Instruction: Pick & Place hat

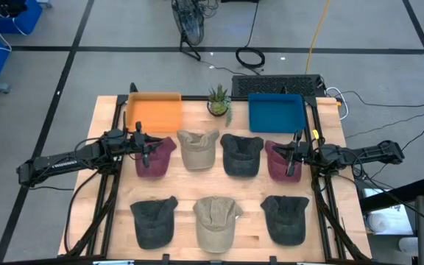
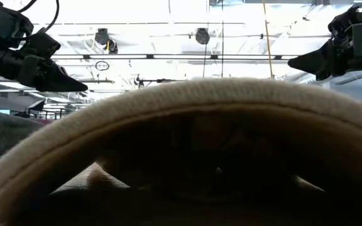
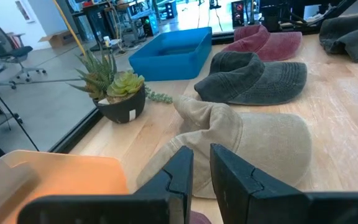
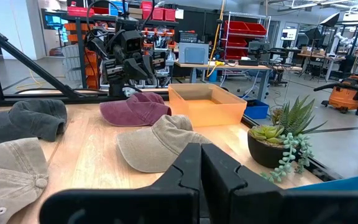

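A: What lies along the table's (image 1: 109, 118) near edge?

B: Three caps: a dark grey one (image 1: 153, 221) toward the left corner, a tan one (image 1: 216, 221) in the middle, another dark grey one (image 1: 285, 218) toward the right. The tan brim fills the low view.

A: And the next row?

B: Four more across the table's middle: a maroon cap (image 1: 155, 156), soft and faded, nearest the left edge; a beige cap (image 1: 198, 149), crumpled at the crown; a charcoal cap (image 1: 241, 154); a second maroon cap (image 1: 278, 159) nearest the right edge.

A: The grippers?

B: The left gripper (image 1: 146, 147) hangs above the left maroon cap, fingers (image 3: 179, 177) a narrow slit apart, pinching nothing. The right gripper (image 1: 294, 157) hovers above the right maroon cap, fingers (image 4: 188, 168) pressed together, empty.

A: At the far edge?

B: An orange tray (image 1: 153, 111) toward the left corner, a potted succulent (image 1: 218, 101) in the middle, a blue tray (image 1: 275, 112) toward the right.
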Controlling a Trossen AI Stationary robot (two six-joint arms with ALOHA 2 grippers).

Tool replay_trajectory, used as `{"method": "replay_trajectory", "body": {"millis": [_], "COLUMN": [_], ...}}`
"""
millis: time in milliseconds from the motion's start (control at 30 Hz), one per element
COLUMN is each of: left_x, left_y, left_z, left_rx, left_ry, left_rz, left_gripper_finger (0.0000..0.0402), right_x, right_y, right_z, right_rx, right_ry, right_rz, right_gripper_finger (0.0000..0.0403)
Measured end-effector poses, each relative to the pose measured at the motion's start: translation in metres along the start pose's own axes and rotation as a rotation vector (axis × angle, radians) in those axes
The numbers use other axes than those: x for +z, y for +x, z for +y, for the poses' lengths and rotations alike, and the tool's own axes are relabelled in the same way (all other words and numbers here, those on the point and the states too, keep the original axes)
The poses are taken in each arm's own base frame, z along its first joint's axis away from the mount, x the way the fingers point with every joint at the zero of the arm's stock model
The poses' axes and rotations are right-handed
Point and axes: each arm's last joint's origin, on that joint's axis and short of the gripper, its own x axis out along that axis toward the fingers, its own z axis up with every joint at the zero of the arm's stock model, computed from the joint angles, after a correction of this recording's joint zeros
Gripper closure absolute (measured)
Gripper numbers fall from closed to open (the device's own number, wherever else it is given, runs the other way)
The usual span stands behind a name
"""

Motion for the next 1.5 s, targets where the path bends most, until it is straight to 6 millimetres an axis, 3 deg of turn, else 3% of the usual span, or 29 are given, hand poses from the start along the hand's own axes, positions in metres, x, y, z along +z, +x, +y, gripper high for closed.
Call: {"method": "replay_trajectory", "body": {"millis": [300,533,800,1033,1233,1500], "left_x": [0.0,0.001,0.017,0.025,0.025,0.023], "left_y": [0.0,0.0,-0.001,-0.004,-0.004,-0.003], "left_z": [0.0,0.0,0.003,0.005,0.005,0.0], "left_rx": [-0.001,0.001,0.011,0.011,0.004,-0.159], "left_ry": [-0.01,-0.2,-0.253,-0.293,-0.337,-0.323], "left_rz": [0.0,-0.009,-0.175,-0.273,-0.272,-0.241], "left_gripper_finger": [0.0339,0.0339,0.0339,0.0339,0.0339,0.0339], "right_x": [0.0,0.0,0.0,0.001,0.002,0.007], "right_y": [0.0,0.0,0.0,0.0,0.0,0.0], "right_z": [0.0,0.0,0.0,0.0,0.0,0.0], "right_rx": [0.0,0.0,0.0,0.001,0.001,0.002], "right_ry": [0.0,0.0,0.001,0.213,0.274,0.182], "right_rz": [-0.001,0.0,-0.001,-0.014,-0.02,-0.066], "right_gripper_finger": [0.0403,0.0403,0.0403,0.0403,0.0403,0.0403]}}
